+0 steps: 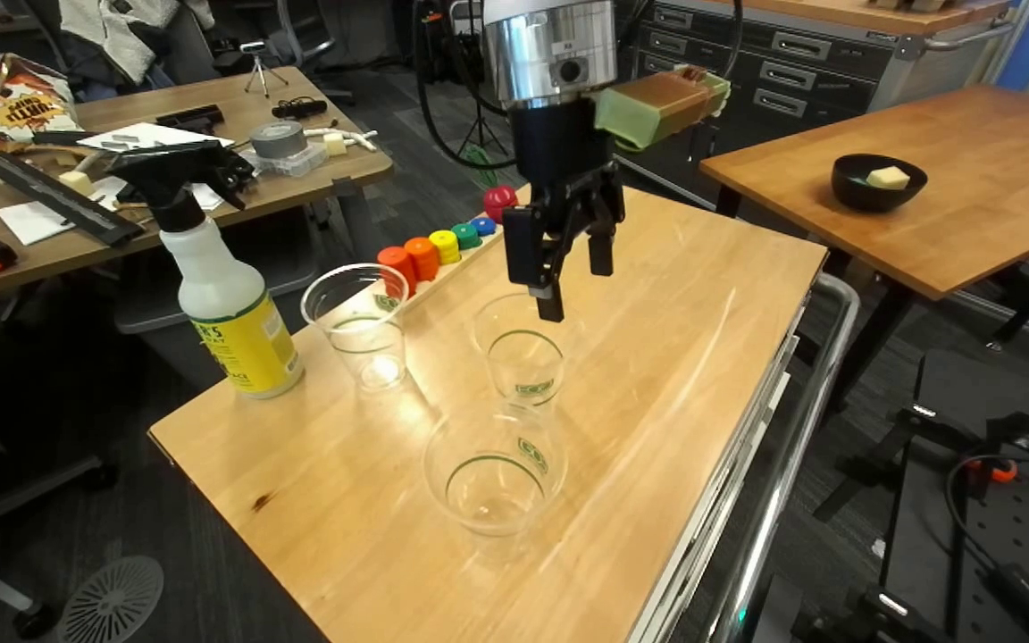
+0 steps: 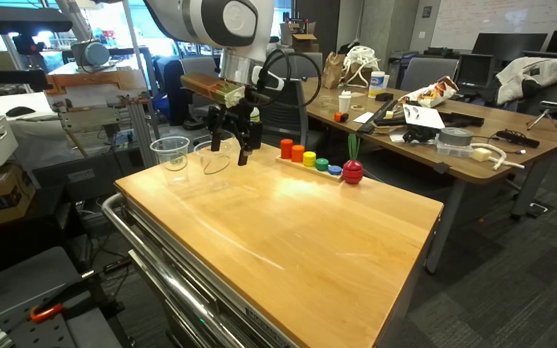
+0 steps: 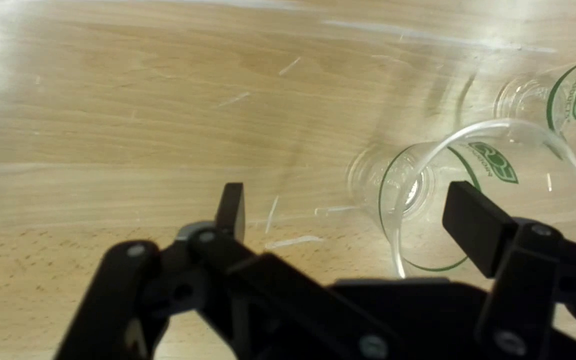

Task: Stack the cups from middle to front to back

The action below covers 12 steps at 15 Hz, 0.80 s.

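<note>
On pale wooden worktop point(image 1: 657, 357), clear cups point(image 1: 495, 487), cluttered table point(image 1: 359, 166) beyond

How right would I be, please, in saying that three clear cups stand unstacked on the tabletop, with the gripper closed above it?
"Closed" is wrong: the wrist view shows the gripper open above the tabletop, its fingers apart. Three clear cups do stand unstacked there.

In an exterior view, the camera looks steeply down on the wooden tabletop point(image 1: 631, 339), near to the clear plastic cups point(image 1: 492, 487), facing toward the drawer cabinet point(image 1: 765, 89). In an exterior view facing toward the whiteboard point(image 2: 501, 19), it looks flatter, with the cups at the far end. Both exterior views share tabletop, cups and coloured cylinders point(image 2: 309, 158). The wrist view looks closely down past the gripper point(image 3: 352, 217) at two cups.
</note>
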### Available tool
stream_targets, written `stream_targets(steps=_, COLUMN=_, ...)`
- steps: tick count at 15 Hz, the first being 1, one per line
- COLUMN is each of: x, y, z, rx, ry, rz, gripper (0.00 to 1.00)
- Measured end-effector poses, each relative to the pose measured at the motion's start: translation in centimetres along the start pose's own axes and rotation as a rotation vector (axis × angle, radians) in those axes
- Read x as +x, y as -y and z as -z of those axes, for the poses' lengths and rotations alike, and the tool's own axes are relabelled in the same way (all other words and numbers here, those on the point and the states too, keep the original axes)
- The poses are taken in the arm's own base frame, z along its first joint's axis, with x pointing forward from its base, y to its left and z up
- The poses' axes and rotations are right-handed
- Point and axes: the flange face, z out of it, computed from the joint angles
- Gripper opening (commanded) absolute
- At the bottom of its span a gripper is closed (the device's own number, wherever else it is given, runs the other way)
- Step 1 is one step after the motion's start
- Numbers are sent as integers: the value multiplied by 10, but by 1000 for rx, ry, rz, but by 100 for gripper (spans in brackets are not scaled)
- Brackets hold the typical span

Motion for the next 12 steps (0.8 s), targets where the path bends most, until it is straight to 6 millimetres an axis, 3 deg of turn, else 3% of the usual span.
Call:
stream_targets(steps=2, x=13, y=-1, z=-6, rx=2, ry=3, rz=0, gripper=66)
stream_targets(steps=6, x=31, y=-5, z=-8, rx=12, ry=-3, rz=-7, gripper=33)
stream_targets(steps=10, x=35, y=0, z=-8, rx=60, ry=0, rz=0, gripper=4)
stream_targets(steps=12, x=33, y=6, z=-10, rx=99, ry=22, rz=17, gripper=0)
